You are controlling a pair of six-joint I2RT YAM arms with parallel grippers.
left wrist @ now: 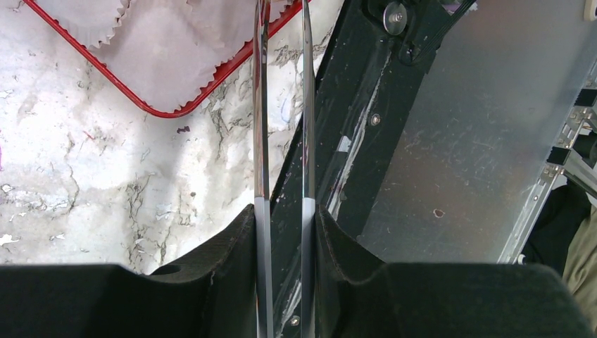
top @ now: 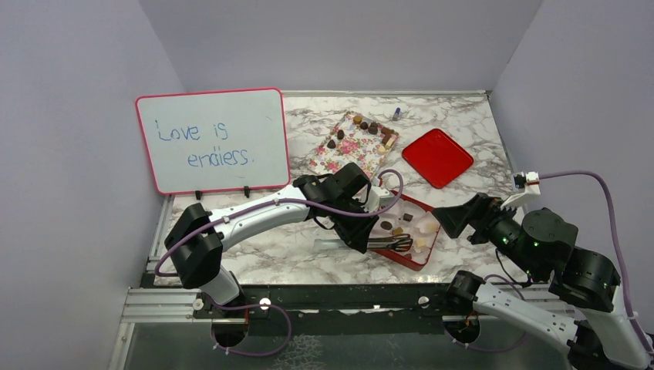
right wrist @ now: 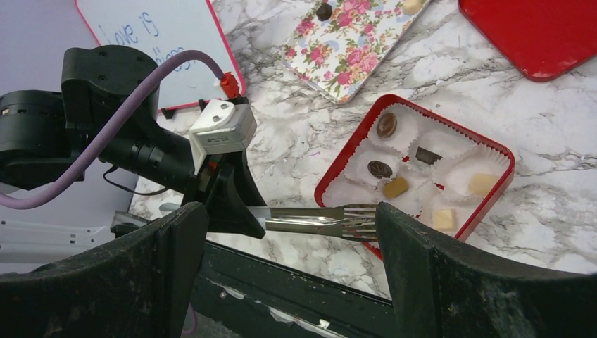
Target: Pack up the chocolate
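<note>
Much of the marble table (top: 463,116) is taken up at the back-left by a whiteboard (top: 212,139). To its right lie a floral tray (top: 339,158) and, further right, a loose red lid (top: 437,157).

Nearer the arms sits the red box (right wrist: 348,141), lined with white paper cups (left wrist: 176,56). The left gripper (top: 362,233) is clamped on the handle end of metal tongs (right wrist: 310,220), which reach out level to the box's near-left corner. The right gripper (top: 451,220) hangs just right of the box with its fingers wide apart, holding nothing.

The tongs' blades run side by side with a narrow gap between them. I can't clearly see what is pinched at the toothed tips.

The chocolate is split: about six pieces sit in cups in the box (right wrist: 380,169), and more wait on the tray (top: 373,128).

As I judge it, the step in hand is setting a piece in the box. To do the next one well:
- Lift the tips clear of the box rim before swinging to the tray.
- Straddle one candy squarely and low on its sides.
- Squeeze only enough to lift it, since round pieces will squirt out.
- Lower it right into an empty cup — those at the near-left corner look free — rather than dropping it from height.
</note>
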